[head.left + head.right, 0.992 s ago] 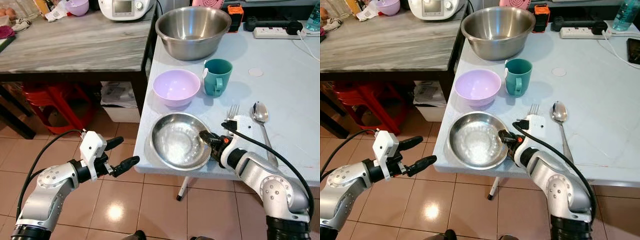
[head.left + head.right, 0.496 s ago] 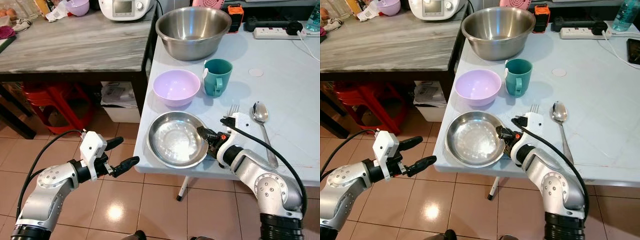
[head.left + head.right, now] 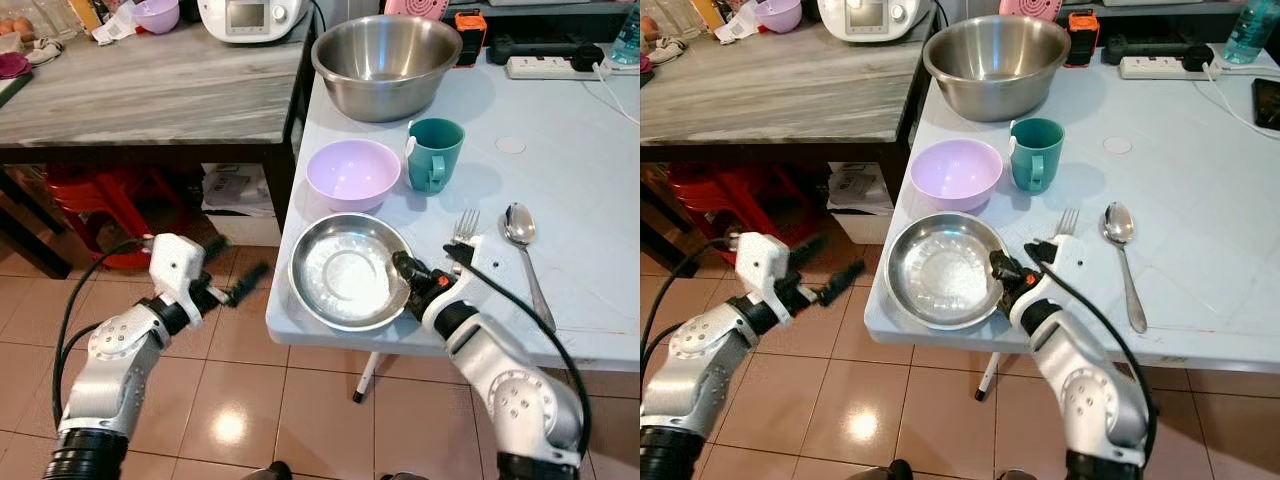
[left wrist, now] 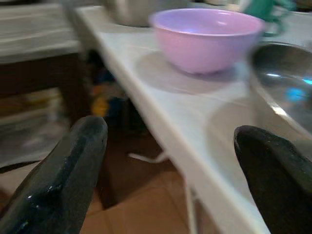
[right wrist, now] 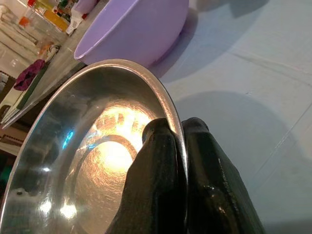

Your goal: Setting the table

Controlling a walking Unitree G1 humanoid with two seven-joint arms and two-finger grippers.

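Here the right gripper [image 3: 402,268] is clamped narrow on the near right rim of the steel plate [image 3: 345,272], one black finger inside the rim and one outside, as the right wrist view makes plain [image 5: 168,161]. The plate sits at the near left corner of the pale blue table [image 3: 580,180], its left side just inside the table's edge, with tabletop below it. Just beyond the gripper's tips, across the plate, stands the lilac bowl [image 3: 353,174], close to the plate's far rim though whether they touch cannot be told. Beyond and to the right of the gripper the teal mug [image 3: 434,153] stands beside the bowl, and farther still the large steel mixing bowl [image 3: 385,62] fills the far left part of the table. Right beside the right wrist lie the fork [image 3: 463,227] and, a little farther right, the spoon [image 3: 524,255], both pointing away from the robot; past them the tabletop is open and bare out to the power strip [image 3: 555,64] at the back. The left gripper [image 3: 236,271] hangs off the table, over the floor in the gap between the table's left edge and the grey-topped counter [image 3: 140,90], its fingers [image 4: 58,180] spread wide and holding nothing, the plate's left edge near its tips.
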